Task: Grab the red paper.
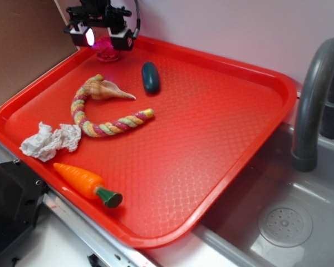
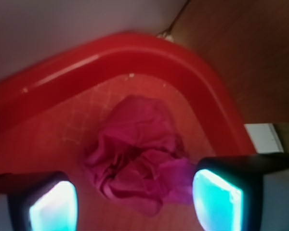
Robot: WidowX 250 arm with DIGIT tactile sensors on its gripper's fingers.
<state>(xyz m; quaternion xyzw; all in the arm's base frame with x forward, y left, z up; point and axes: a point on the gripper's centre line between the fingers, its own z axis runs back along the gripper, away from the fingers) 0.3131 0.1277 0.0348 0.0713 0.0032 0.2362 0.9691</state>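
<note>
Two glowing fingers [image 2: 216, 197] of my gripper [image 2: 135, 199] stand spread on either side of the crumpled dark crimson paper wad [image 2: 139, 161], which sits in the far corner of the red plastic tray [image 2: 135, 45]. Lining up looks finished to me; lowering, squeezing and lifting remain.

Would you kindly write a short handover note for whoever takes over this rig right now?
Gripper: open, poised over the red paper, one finger on either side, not closed.
Red paper: in the far corner of the red tray, near the rim.
Done: gripper lined up over the paper.
Left: lower, close on the paper, lift.
</note>
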